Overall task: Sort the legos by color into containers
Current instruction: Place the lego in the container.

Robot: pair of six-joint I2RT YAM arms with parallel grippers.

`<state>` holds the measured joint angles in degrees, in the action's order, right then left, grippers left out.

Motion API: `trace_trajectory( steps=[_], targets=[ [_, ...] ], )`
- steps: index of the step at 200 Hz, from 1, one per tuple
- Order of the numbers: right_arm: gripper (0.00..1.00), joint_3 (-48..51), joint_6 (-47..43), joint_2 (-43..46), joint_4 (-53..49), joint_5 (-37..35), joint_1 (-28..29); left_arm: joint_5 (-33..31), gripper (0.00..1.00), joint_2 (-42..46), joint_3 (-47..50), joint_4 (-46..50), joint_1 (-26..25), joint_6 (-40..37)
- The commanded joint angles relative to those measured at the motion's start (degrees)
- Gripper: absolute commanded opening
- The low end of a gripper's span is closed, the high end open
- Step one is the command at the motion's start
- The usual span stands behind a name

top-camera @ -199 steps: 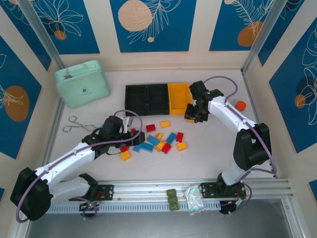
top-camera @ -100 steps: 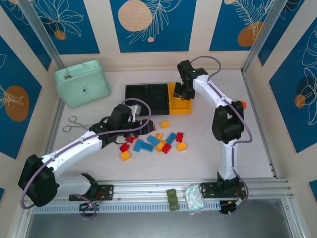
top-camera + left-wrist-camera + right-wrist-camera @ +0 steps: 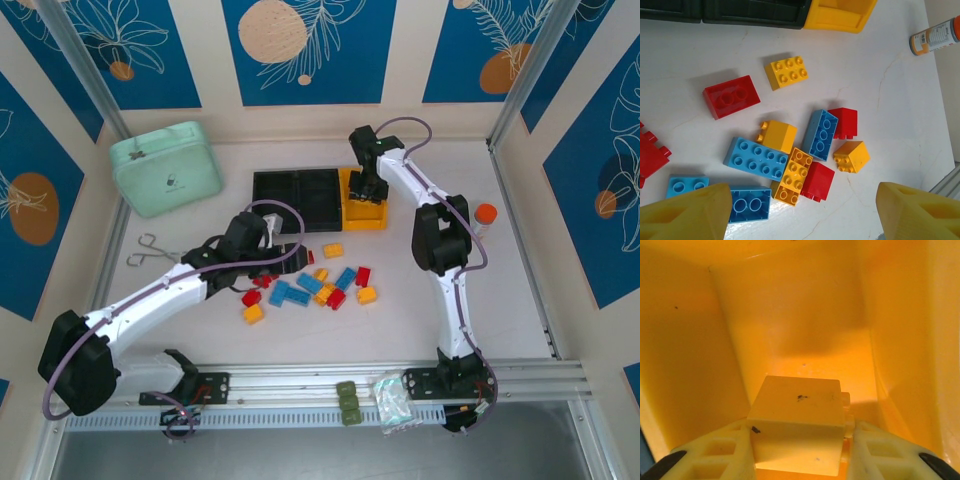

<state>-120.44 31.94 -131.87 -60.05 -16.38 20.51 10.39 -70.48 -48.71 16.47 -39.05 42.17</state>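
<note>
While right pincer [image 3: 800, 456], walled inside yellow bin [image 3: 700, 340], apparently clamps yellow brick [image 3: 797, 407], left pincer [image 3: 802, 215] gapes above loose bricks [image 3: 756, 159].

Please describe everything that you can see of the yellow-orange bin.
The yellow-orange bin is a small open rectangular box of smooth plastic, upright on the table at the right end of the row, joined to a black bin. The right gripper reaches into it, holding a yellow brick between its fingers.

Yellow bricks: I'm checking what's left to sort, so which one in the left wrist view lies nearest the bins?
The studs-up six-stud yellow brick, alone beside the red brick; every other yellow sits lower, within the mixed cluster.
</note>
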Motion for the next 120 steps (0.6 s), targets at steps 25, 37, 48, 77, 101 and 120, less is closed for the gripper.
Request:
trace_trajectory(
  steps=[25,37,48,77,101,120],
  targets=[
    [0.47,-2.51,0.8,-0.41,-2.13,-0.9,0.23,-1.12,0.76,0.16,-1.13,1.89,-0.54,0.45],
    [0.48,-2.6,0.75,0.22,-2.14,-0.93,0.32,-1.38,0.77,0.33,-1.21,2.33,-0.51,0.46],
    [0.51,-2.5,0.81,1.1,-1.96,-0.78,0.41,-1.5,0.76,0.66,-1.21,2.52,-0.59,0.46],
    [0.56,-2.57,0.43,3.31,-1.92,-0.69,0.5,-2.19,0.77,1.43,-1.06,3.7,-0.59,0.48],
    [0.57,-2.51,0.14,5.61,-2.18,-0.93,0.76,-2.81,0.77,2.22,-0.77,4.81,-0.57,0.54],
    [0.57,-0.58,-0.04,9.12,-1.04,-0.68,1.27,-3.48,0.77,3.25,-0.57,5.92,-0.53,0.46]
  ],
)
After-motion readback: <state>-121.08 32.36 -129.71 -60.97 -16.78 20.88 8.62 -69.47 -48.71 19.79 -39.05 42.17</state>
